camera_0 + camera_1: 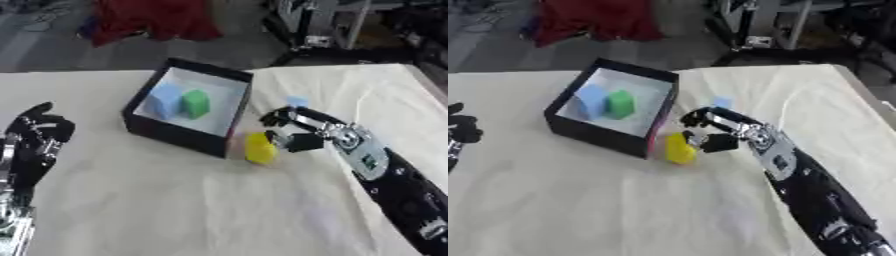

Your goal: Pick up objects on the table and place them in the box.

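A black box (179, 136) with a white inside stands at the table's middle, holding a light blue block (164, 100) and a green block (196, 103). A yellow object (259, 148) lies on the cloth against the box's near right corner. My right hand (296, 130) is just right of it, open, its fingers spread above the object and its thumb beside it. A small pale blue object (297, 101) lies on the table behind that hand. My left hand (42, 131) rests open at the left edge, fingers up.
A cream cloth (175, 200) covers the table, with wide free room in front. Beyond the far edge are a red cloth (153, 20) on the floor and metal equipment (319, 22).
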Available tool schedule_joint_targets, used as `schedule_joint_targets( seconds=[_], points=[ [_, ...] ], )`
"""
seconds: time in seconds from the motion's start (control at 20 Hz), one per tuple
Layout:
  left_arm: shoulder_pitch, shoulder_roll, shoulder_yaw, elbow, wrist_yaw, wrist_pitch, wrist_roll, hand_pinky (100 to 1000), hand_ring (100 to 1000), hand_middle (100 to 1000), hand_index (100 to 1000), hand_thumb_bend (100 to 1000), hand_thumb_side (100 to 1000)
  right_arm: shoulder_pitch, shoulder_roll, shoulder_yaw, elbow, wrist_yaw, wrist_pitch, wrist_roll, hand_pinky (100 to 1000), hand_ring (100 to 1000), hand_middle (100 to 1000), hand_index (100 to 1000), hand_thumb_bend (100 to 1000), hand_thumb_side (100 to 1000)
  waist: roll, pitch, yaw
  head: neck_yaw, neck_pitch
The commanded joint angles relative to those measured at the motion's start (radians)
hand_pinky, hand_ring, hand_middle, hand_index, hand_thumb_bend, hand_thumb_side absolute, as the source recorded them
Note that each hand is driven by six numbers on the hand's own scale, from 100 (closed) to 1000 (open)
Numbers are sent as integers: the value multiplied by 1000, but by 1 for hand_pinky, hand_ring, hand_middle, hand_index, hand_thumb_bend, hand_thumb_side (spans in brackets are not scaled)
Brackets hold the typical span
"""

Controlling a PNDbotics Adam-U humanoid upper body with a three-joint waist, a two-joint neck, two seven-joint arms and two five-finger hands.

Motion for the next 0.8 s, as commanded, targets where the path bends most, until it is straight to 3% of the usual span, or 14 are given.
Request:
schedule_joint_targets(
  seconds=[0.05, 0.4, 0.6, 0.65, 0.8],
  points=[
    [-11, 9, 2, -15, -4, -2, -5, 674, 592, 622, 842, 881, 663, -15, -5, 2, -10, 18, -19, 29, 846, 845, 771, 865, 100, 592, 8, -1, 0, -5, -2],
    [-11, 9, 2, -15, -5, -1, -8, 674, 589, 618, 842, 880, 664, -16, -5, 7, -17, 76, -64, 102, 851, 851, 777, 870, 100, 542, 7, 0, 0, -4, -2],
    [-11, 9, 2, -16, -4, -1, -9, 673, 586, 616, 843, 879, 665, -15, -5, 3, -7, 122, -74, 130, 850, 849, 775, 856, 100, 376, 7, -1, 0, -5, -2],
    [-11, 9, 2, -16, -4, -1, -9, 673, 585, 615, 843, 879, 665, -15, -4, 1, -5, 132, -75, 134, 849, 847, 770, 844, 100, 260, 7, -1, 0, -5, -2],
    [-10, 9, 1, -17, -4, -1, -9, 676, 584, 614, 843, 879, 665, -15, -4, -4, 3, 164, -77, 133, 844, 839, 754, 822, 100, 100, 7, -2, 0, -6, -2]
  ],
)
